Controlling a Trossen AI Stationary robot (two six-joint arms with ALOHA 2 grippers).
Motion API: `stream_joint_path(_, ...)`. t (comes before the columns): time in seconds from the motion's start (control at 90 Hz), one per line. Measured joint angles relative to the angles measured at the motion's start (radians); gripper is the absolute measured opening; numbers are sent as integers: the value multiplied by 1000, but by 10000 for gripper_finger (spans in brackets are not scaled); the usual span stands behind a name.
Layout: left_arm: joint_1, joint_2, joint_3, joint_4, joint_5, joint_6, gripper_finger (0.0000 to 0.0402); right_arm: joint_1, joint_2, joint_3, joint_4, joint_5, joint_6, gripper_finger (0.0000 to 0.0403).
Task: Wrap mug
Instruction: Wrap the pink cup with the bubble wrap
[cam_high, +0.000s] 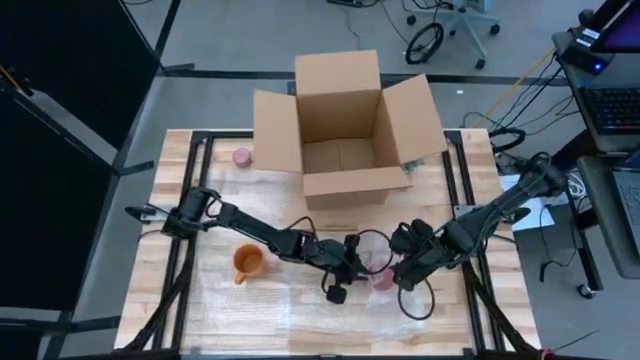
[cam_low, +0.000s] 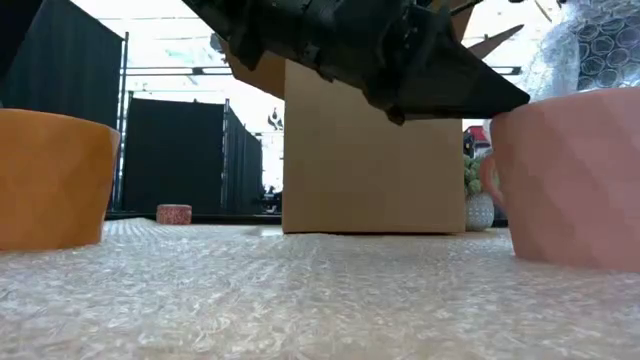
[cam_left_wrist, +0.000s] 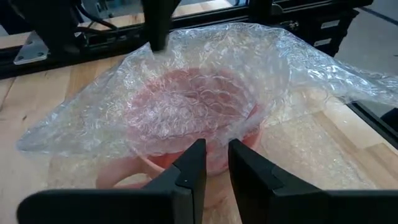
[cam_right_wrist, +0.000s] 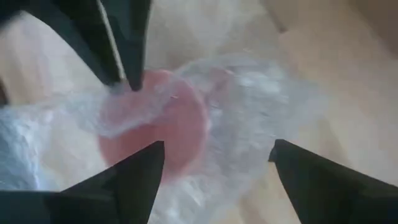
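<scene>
Both arms (cam_high: 350, 262) (cam_high: 405, 270) low — flanking mug (cam_high: 381, 274).

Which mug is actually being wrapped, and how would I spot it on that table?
Start at the open cardboard box at the table's far side, then look to the near side, where the two grippers meet. The pink mug stands there with bubble wrap draped over it. The orange mug to its left is bare.

A pink mug (cam_high: 381, 274) under clear bubbled wrap (cam_left_wrist: 205, 87), an orange mug (cam_high: 248, 263), brown box (cam_high: 345, 130).
</scene>
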Motion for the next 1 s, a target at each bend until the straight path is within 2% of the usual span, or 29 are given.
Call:
stream_joint_path(0.267,0,0,0,2,2,0,56,-8,-12,-146,147,1,3,286)
stream_joint_path(0.456,0,0,0,0,6,0,56,-7,-13,-140,288,-52,-68,286)
stream_joint_path(0.7,0,0,0,1,6,0,56,-7,-5,-103,279,-46,-77,286)
stream_joint_path(1.0,0,0,0,3,6,-1,56,-15,120,-103,203,-50,-41,286)
